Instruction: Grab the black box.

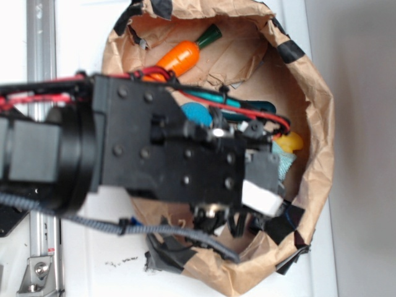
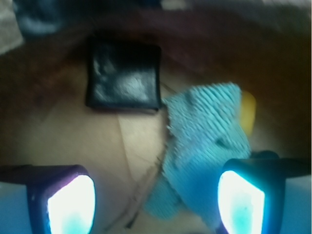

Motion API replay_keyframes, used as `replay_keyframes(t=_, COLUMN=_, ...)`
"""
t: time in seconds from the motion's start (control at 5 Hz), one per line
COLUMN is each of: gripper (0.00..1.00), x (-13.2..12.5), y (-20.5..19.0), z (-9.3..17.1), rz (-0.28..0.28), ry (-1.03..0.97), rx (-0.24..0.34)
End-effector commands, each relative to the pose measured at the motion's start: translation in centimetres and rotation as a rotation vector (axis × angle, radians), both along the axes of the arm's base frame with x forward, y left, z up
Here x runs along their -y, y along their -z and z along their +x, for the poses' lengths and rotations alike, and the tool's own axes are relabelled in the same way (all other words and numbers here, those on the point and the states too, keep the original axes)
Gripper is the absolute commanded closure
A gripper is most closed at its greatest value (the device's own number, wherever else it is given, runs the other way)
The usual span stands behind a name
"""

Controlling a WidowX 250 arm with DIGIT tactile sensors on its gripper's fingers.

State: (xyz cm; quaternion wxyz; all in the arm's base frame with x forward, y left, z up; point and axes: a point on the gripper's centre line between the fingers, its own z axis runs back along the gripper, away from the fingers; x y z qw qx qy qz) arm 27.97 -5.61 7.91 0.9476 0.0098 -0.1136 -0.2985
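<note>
wrist view, foreground: the gripper [image 2: 156, 204] stands wide apart with nothing between its two pale fingertips [image 2: 70, 204], above the brown paper floor of the bag [image 1: 312, 179]. middle ground: a blue ribbed cloth [image 2: 204, 146] lies by the right fingertip, with what seems a yellow object [image 2: 248, 112] at its far edge, too blurred to identify. background: the black box [image 2: 123, 74] rests flat on the floor near the far wall, apart from both fingertips.

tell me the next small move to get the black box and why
Probably ease the gripper forward and a little left. In the wrist view its fingers stand open, the black box lies ahead, untouched, left of centre, and the blue cloth crowds the right finger.
</note>
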Motion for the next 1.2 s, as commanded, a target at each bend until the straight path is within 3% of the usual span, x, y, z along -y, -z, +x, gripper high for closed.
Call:
replay_keyframes(t=0.0, gripper=0.0, x=0.9, y=0.7, z=2.2, rz=-0.201, ry=0.041, rx=0.136)
replay_keyframes(t=0.2, gripper=0.0, x=1.3, y=3.0, z=3.0, rz=-0.228, ry=0.076, rx=0.119)
replay_keyframes(t=0.4, gripper=0.0, x=2.7, y=4.3, z=2.7, rz=-0.218, ry=0.16, rx=0.098)
replay_keyframes(t=0.6, gripper=0.0, x=4.8, y=3.1, z=1.1, rz=-0.182, ry=0.25, rx=0.112)
replay_keyframes(t=0.8, gripper=0.0, x=3.6, y=-1.0, z=0.3, rz=-0.187, ry=0.19, rx=0.173)
replay_keyframes(t=1.0, gripper=0.0, x=2.5, y=-2.3, z=1.4, rz=-0.24, ry=0.141, rx=0.211)
